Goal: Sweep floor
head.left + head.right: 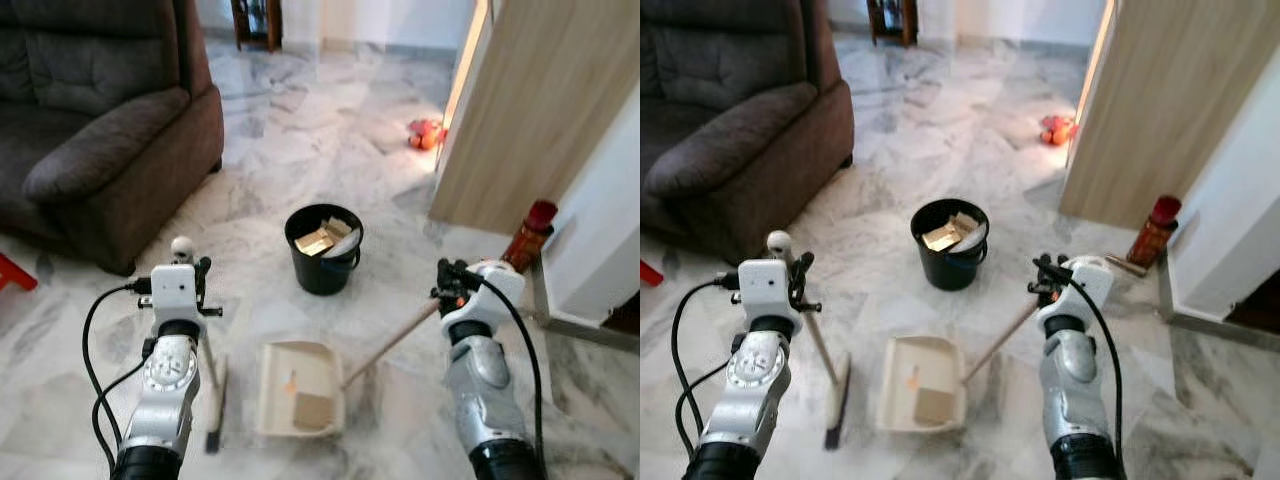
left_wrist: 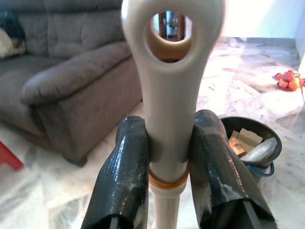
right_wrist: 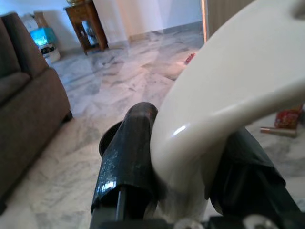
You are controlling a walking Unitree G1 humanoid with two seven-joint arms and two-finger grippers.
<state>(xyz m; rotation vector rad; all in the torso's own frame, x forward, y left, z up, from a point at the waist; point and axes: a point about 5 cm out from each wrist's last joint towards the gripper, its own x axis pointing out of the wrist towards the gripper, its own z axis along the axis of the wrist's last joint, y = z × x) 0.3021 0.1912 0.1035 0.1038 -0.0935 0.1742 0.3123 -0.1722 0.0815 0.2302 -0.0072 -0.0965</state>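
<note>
Tipping the dustpan (image 1: pixel 300 400) into the bucket (image 1: pixel 324 250) looked the likely step, so the pan should stay level until it was over the rim. On the marble floor (image 1: pixel 300 150), near the sofa (image 1: pixel 100 130), the left gripper (image 2: pixel 169 157) had its jaws closed on the cream broom (image 1: pixel 830 390), whose bristles rested just left of the pan. The cream pan held a cardboard scrap (image 1: pixel 312 408). The right gripper (image 3: pixel 190 176) clamped the pan's handle (image 1: pixel 395 340).

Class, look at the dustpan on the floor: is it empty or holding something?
Holding something. The dustpan lies flat on the marble floor, with a brown cardboard piece and a small orange scrap in its tray.
</note>
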